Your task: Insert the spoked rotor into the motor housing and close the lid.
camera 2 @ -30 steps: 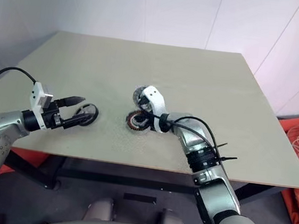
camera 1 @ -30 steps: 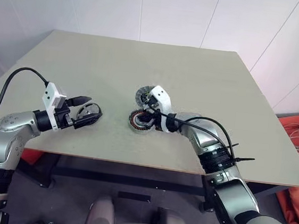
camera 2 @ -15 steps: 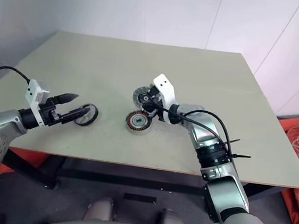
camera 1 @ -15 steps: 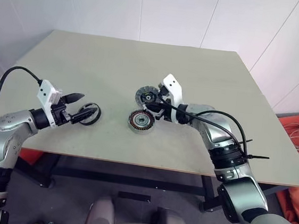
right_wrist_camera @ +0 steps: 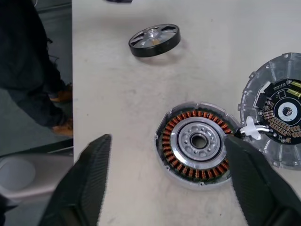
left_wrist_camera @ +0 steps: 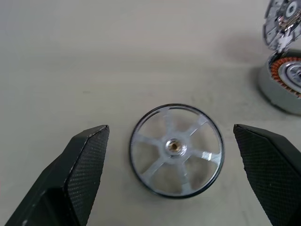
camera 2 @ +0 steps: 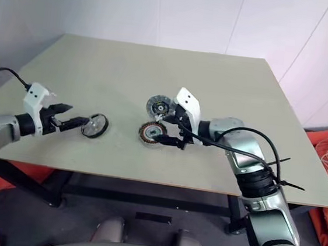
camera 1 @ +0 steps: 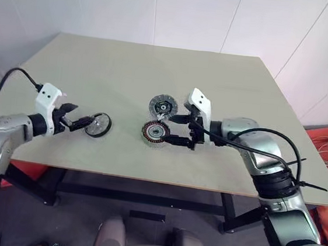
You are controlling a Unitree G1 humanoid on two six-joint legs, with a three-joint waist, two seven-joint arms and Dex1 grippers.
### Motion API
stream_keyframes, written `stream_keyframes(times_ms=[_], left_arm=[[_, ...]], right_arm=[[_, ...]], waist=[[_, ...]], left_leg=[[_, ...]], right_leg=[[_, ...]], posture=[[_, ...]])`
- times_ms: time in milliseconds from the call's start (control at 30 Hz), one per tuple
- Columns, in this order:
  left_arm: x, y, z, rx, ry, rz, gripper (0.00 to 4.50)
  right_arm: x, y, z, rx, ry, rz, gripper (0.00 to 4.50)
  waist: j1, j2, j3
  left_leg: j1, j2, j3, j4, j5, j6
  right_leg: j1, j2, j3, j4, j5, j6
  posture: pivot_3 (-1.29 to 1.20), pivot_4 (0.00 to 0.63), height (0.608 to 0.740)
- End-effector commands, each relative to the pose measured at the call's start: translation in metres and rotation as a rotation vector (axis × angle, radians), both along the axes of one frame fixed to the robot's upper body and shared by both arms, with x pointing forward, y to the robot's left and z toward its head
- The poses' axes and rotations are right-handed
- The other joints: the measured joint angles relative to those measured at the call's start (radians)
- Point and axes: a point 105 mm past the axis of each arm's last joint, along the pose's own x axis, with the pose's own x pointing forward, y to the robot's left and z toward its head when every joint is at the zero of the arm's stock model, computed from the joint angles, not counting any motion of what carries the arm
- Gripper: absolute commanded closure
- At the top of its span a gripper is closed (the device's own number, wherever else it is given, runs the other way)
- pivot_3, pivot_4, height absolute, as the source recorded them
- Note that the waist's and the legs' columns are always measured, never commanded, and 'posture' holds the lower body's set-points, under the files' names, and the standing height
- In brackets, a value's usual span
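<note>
On the table (camera 1: 225, 94), the motor housing (camera 1: 155, 132) sits touching the lid (camera 1: 163, 106) behind it. The right gripper (camera 1: 172, 129) hovers wide over the housing. The spoked rotor (camera 1: 98, 124) lies tilted before the wide, empty left gripper (camera 1: 79, 118).

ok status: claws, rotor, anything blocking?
Both claws open, left claw bracketing spoked rotor, right claw by motor housing. Lid beside housing. Nothing in the way.
</note>
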Motion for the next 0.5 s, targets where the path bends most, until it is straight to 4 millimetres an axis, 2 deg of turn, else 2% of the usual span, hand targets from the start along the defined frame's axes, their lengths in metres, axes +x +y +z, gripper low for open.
stream_keyframes(times_ms=[33, 100, 200, 333, 500], left_arm=[[0.005, -0.01, 0.015, 0.039, -0.022, -0.029, 0.0], [0.007, -0.013, 0.015, 0.038, -0.027, -0.037, 0.0], [0.015, 0.004, 0.006, 0.06, -0.011, 0.094, 0.0], [0.016, 0.012, -0.005, -0.192, 0.059, 0.241, 0.0], [0.004, -0.01, -0.021, -0.587, 0.206, 0.235, 0.0]], right_arm=[[0.001, -0.001, 0.008, -0.011, -0.065, 0.015, 0.01], [0.003, -0.003, 0.006, -0.026, -0.07, 0.006, 0.01], [0.004, -0.006, 0.003, -0.036, -0.075, -0.005, 0.01], [0.002, -0.006, 0.0, -0.037, -0.082, -0.013, 0.01], [0.004, -0.005, -0.003, -0.041, -0.091, -0.019, 0.01]], waist=[[0.0, 0.0, 0.0], [0.0, 0.0, 0.0], [-0.001, 0.0, 0.0], [-0.001, 0.0, 0.0], [0.0, 0.0, 0.0]], left_leg=[[0.0, 0.0, 0.0, 0.0, 0.0, 0.0], [0.0, 0.0, 0.0, 0.0, 0.0, 0.0], [0.0, 0.0, 0.0, 0.0, 0.0, -0.001], [-0.001, 0.0, 0.0, 0.0, 0.001, -0.001], [-0.001, -0.001, 0.0, 0.001, 0.0, -0.001]], right_leg=[[0.0, 0.0, 0.0, 0.0, 0.0, 0.0], [0.0, 0.0, 0.0, 0.0, 0.0, 0.0], [0.0, 0.0, 0.0, 0.0, 0.0, 0.0], [0.0, 0.0, 0.0, 0.0, 0.0, 0.0], [0.0, 0.0, 0.0, 0.0, 0.0, 0.0]], posture=[[0.0, 0.0, 0.74], [0.0, 0.0, 0.74], [0.0, 0.0, 0.74], [0.0, 0.0, 0.74], [0.0, 0.0, 0.74]])
